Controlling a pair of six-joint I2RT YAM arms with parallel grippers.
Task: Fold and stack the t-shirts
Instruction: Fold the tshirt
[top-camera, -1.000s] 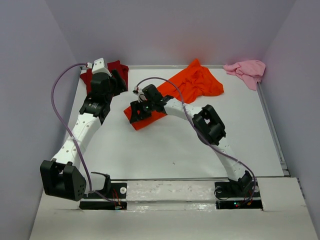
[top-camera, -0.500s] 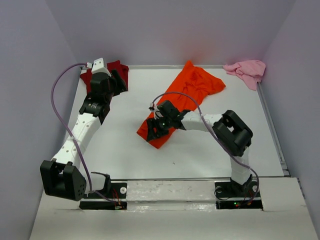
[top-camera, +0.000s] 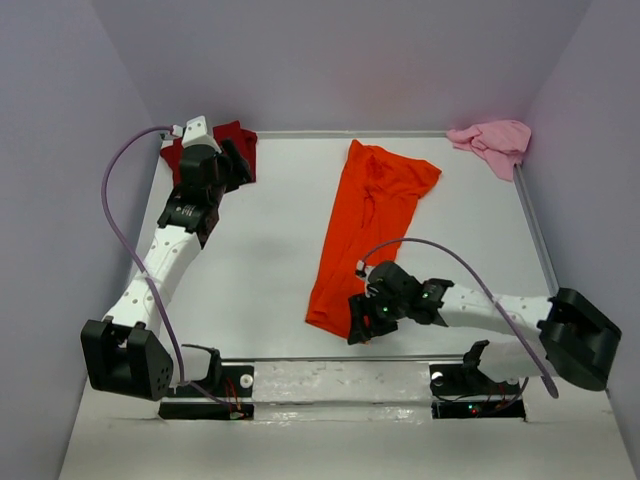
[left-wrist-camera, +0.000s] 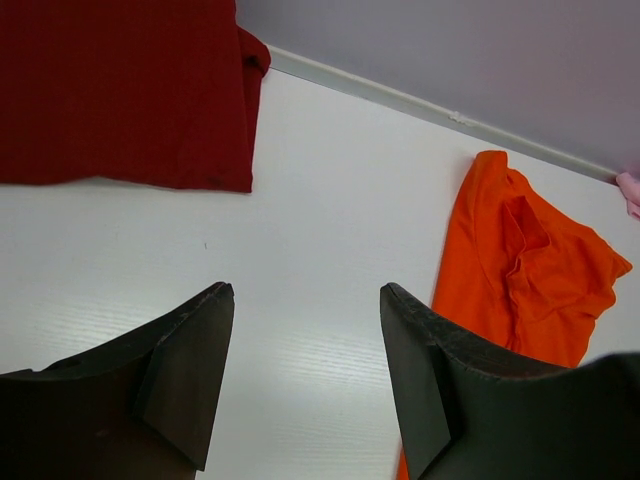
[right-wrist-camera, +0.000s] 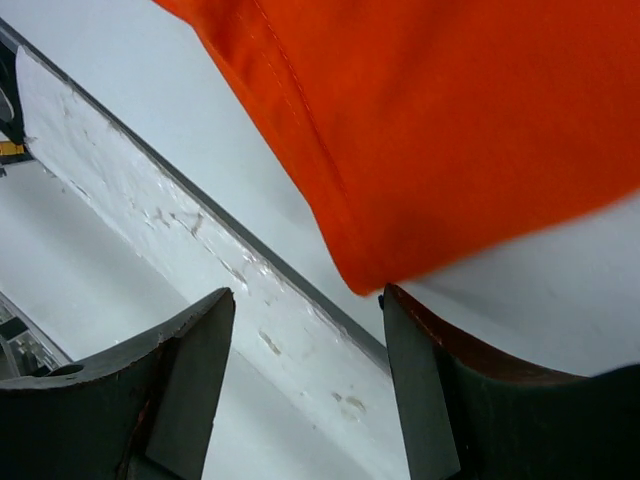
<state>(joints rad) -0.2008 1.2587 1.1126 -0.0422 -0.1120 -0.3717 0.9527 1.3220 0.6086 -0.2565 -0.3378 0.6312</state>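
Note:
The bright orange t-shirt (top-camera: 370, 215) lies stretched in a long strip from the back of the table to near the front edge. My right gripper (top-camera: 360, 326) is low at its near corner, jaws open. In the right wrist view that orange corner (right-wrist-camera: 450, 120) hangs just above the right fingertip (right-wrist-camera: 400, 305), and nothing sits between the fingers (right-wrist-camera: 305, 300). The dark red t-shirt (top-camera: 238, 138) lies flat in the back left corner. My left gripper (top-camera: 238, 160) hovers open beside it, empty (left-wrist-camera: 305, 300). The pale pink t-shirt (top-camera: 495, 142) is crumpled at the back right.
The white front rail (top-camera: 340, 380) runs right under the right gripper, also seen in the right wrist view (right-wrist-camera: 200, 250). Grey walls close the table on three sides. A purple cable (top-camera: 115, 210) loops off the left arm.
The right arm swept from the table's middle back to the near edge, and the orange t-shirt came with it, pulled out into a long strip. The left arm stayed still.

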